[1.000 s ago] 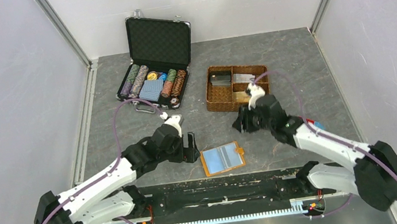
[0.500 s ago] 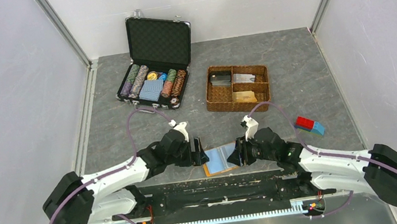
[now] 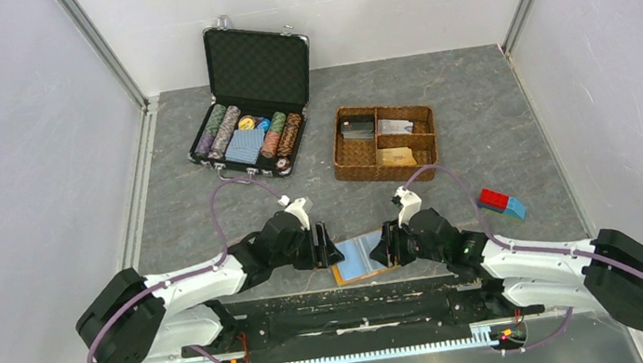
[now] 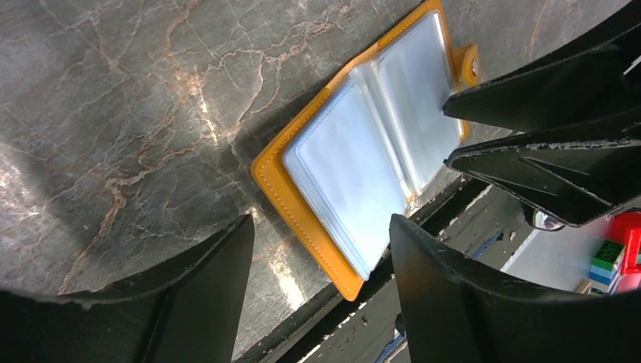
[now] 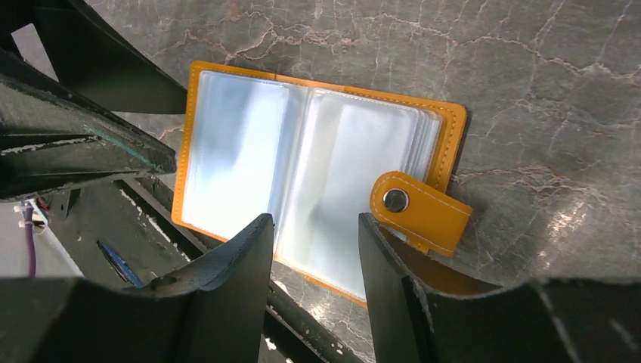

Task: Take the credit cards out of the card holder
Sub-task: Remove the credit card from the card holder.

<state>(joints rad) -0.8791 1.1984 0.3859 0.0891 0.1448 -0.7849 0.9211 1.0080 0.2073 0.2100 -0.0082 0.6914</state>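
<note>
The card holder (image 3: 361,257) lies open near the table's front edge, orange with clear sleeves (image 4: 355,162) (image 5: 302,174). Its snap tab (image 5: 418,209) sticks out on its right side. No card shows in the facing sleeves. My left gripper (image 3: 323,244) (image 4: 321,234) is open over the holder's left edge. My right gripper (image 3: 387,246) (image 5: 314,227) is open over its right half, beside the tab. An orange-yellow credit card (image 3: 396,157) lies in the woven basket, with other flat items in other compartments.
The brown divided basket (image 3: 337,147) stands behind the holder. An open black case (image 3: 257,63) with poker chips and blue playing cards (image 3: 244,145) is at the back left. A red-and-blue block (image 3: 501,203) lies on the right. The black base rail (image 3: 354,313) runs just in front of the holder.
My right arm has come down from the basket to the holder's right side. My left arm has moved right to its left edge. The holder has shifted slightly.
</note>
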